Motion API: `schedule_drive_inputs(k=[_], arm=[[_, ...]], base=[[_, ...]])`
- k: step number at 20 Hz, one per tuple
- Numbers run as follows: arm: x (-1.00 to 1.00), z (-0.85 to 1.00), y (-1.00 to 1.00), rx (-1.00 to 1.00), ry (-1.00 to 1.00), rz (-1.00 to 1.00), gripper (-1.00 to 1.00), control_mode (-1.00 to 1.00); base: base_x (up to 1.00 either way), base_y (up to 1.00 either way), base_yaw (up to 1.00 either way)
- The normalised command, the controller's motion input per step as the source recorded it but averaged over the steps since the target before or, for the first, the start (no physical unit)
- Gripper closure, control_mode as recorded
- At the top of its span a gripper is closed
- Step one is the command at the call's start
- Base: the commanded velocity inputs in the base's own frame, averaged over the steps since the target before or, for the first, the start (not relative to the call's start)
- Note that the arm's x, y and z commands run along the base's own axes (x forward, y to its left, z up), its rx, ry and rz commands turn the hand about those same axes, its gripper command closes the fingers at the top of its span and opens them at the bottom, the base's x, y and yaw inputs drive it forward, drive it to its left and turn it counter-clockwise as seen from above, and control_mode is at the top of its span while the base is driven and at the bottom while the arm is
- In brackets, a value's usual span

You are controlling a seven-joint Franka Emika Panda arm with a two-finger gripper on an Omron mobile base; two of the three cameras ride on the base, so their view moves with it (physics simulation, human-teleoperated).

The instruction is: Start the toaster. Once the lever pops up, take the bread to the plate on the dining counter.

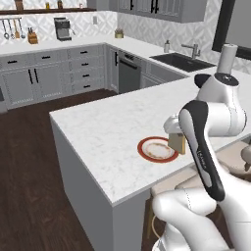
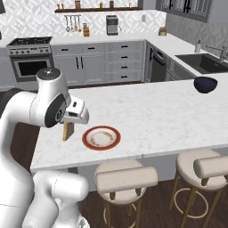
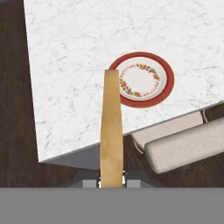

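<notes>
Holding the bread [image 3: 111,131] edge-on in my hand [image 3: 111,183], jaws pinched tight on its crust, I've got it hanging upright above the marble table [image 1: 103,132], just beside the plate [image 2: 101,137]. Plate sits near the table's edge, above the stools [image 2: 125,177]. Bread isn't on the plate yet.

Left base view: from behind the arm's left, facing forward and down across the counter [image 1: 108,132].
Right base view: from behind its right, same counter corner seen from the other side.
Hand view: close, looking along the gripper [image 3: 111,181] down at the counter.
Shared: the plate [image 1: 157,149] just beyond the gripper.
</notes>
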Motion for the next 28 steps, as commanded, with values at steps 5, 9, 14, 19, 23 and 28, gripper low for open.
schedule_drive_inputs(k=[5,9,14,19,23,28], arm=[[0.57,-0.02,0.00,0.00,0.00,0.00,1.00,-1.00],[1.00,-0.21,0.00,0.00,0.00,0.04,1.00,-1.00],[0.78,-0.39,0.00,0.01,-0.05,0.06,1.00,-1.00],[0.23,-0.11,0.01,0.15,-0.07,0.16,1.00,-1.00],[0.00,-0.06,0.00,0.16,0.00,0.22,1.00,-1.00],[0.08,-0.17,-0.06,0.03,0.00,0.10,1.00,-1.00]], base=[[0.00,0.00,0.00],[0.00,0.00,0.00],[0.00,0.00,0.00],[0.00,0.00,0.00],[0.00,0.00,0.00],[0.00,0.00,0.00]])
